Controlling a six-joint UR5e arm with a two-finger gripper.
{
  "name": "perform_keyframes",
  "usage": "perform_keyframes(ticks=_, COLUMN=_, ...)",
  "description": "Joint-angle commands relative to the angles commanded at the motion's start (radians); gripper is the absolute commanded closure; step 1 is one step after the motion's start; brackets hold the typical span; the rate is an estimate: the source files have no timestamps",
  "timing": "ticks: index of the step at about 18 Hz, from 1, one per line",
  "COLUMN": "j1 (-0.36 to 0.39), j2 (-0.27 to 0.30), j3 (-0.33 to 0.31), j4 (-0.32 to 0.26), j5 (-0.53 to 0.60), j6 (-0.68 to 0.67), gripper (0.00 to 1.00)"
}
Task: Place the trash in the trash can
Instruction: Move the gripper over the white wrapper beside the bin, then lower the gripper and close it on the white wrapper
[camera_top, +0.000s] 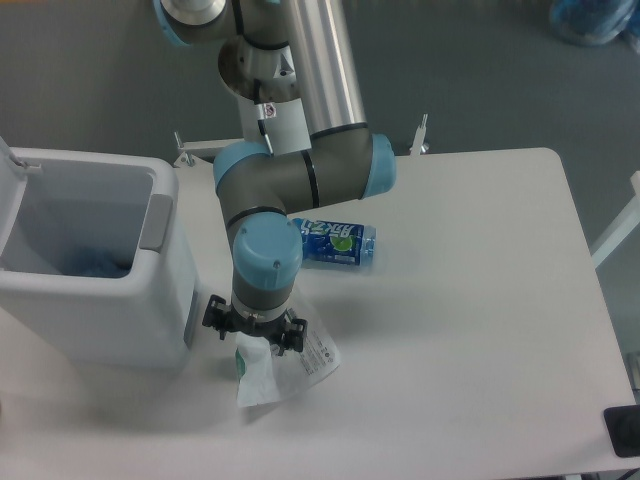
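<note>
The fingers (252, 338), spread open, hang over the trash (283, 360) upper-left end beside the trash can.

Lab: pedestal-mounted arm (300, 180), white table (480, 300), grey floor (90, 70).

1. The trash (300, 365) looks like thin, crinkled white plastic film with a slight sheen, black print and a green patch at its 9 o'clock edge.
2. The trash can (120, 320) is smooth, matt white plastic; a grey strip (155, 222) of duller plastic sits on its 3 o'clock rim.
3. The bottle (335, 243) is clear plastic under a glossy blue label.
4. The table (480, 330) has a smooth, matt white top.
5. The arm (300, 180) shows brushed grey metal tubes and glossy light-blue plastic caps.
6. The gripper (254, 334) is matt black.
</note>
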Motion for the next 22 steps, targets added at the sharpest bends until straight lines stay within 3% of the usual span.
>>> perform_keyframes(ticks=3, j1=0.0, j2=-0.025, j3=0.028, j4=-0.002, j5=0.002, j6=-0.043, gripper=0.08)
perform_keyframes(ticks=8, j1=0.0, j2=-0.029, j3=0.032, j4=-0.002, j5=0.003, j6=-0.045, gripper=0.47)
perform_keyframes(ticks=12, j1=-0.002, j2=-0.028, j3=0.031, j4=-0.003, j5=0.041, j6=-0.046, gripper=0.85)
perform_keyframes(ticks=14, j1=-0.002, j2=-0.025, j3=0.031, j4=-0.003, j5=0.041, j6=-0.046, gripper=0.99)
perform_keyframes(ticks=22, j1=0.008, j2=0.023, j3=0.04, j4=-0.003, j5=0.031, j6=-0.035, gripper=1.0)
